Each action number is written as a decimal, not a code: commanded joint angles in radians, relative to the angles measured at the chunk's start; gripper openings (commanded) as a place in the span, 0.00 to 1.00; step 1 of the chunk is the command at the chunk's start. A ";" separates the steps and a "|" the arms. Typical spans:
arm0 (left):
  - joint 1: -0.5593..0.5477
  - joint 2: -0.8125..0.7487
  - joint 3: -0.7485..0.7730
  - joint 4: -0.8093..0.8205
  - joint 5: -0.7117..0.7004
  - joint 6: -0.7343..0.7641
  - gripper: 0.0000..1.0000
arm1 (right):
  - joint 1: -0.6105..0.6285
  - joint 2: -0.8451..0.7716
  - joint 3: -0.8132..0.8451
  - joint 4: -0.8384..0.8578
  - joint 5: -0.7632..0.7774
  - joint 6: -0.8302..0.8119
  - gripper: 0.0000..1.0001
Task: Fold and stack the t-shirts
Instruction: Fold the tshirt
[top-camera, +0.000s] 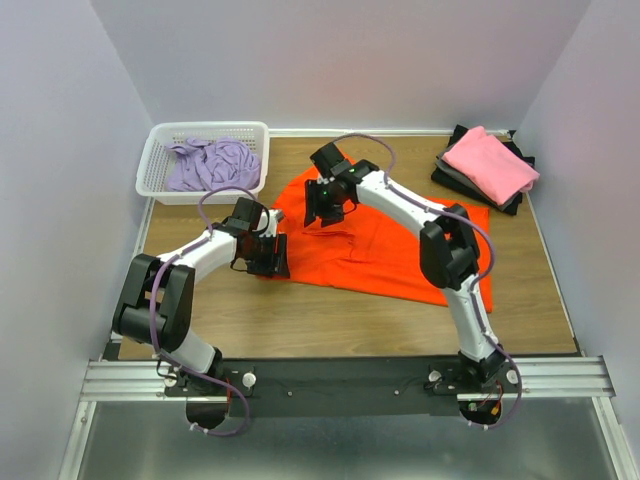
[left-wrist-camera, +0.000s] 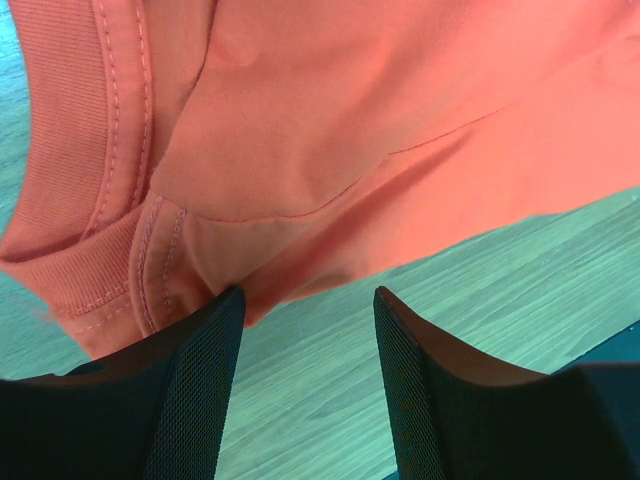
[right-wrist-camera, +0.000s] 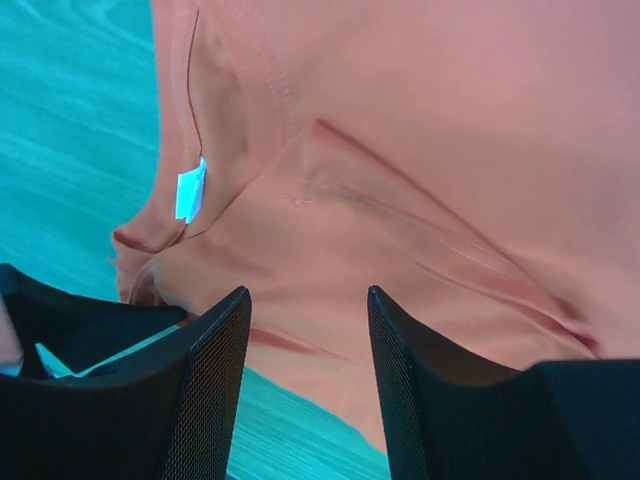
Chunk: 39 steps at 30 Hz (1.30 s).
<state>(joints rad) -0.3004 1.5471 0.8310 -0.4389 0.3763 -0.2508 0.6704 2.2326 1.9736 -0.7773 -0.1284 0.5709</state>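
A bright orange t-shirt (top-camera: 400, 245) lies spread on the wooden table; it fills the left wrist view (left-wrist-camera: 330, 130) and the right wrist view (right-wrist-camera: 420, 170). My left gripper (top-camera: 268, 252) is open at the shirt's left edge, its jaws over bare wood just beside the collar (left-wrist-camera: 70, 150). My right gripper (top-camera: 325, 203) is open above the shirt's far left corner, holding nothing. A white tag (right-wrist-camera: 190, 190) shows near a fold. A pink t-shirt (top-camera: 490, 165) lies folded on dark shirts (top-camera: 462, 180) at the far right. A lavender t-shirt (top-camera: 210, 163) is crumpled in the basket.
The white lattice basket (top-camera: 152, 165) stands at the far left. Walls close in on three sides. The metal rail (top-camera: 340, 380) with both arm bases runs along the near edge.
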 joint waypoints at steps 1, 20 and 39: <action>0.004 -0.004 -0.026 -0.034 -0.001 0.016 0.63 | 0.012 0.088 0.054 -0.002 -0.122 -0.025 0.57; 0.004 -0.010 -0.041 -0.044 -0.007 0.018 0.63 | 0.021 0.179 0.080 -0.004 0.058 0.029 0.55; 0.004 -0.021 -0.050 -0.049 -0.007 0.021 0.63 | -0.077 0.208 0.294 0.000 0.257 0.130 0.53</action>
<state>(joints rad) -0.3004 1.5291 0.8112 -0.4355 0.3767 -0.2504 0.6106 2.4462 2.2257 -0.7784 0.0643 0.6685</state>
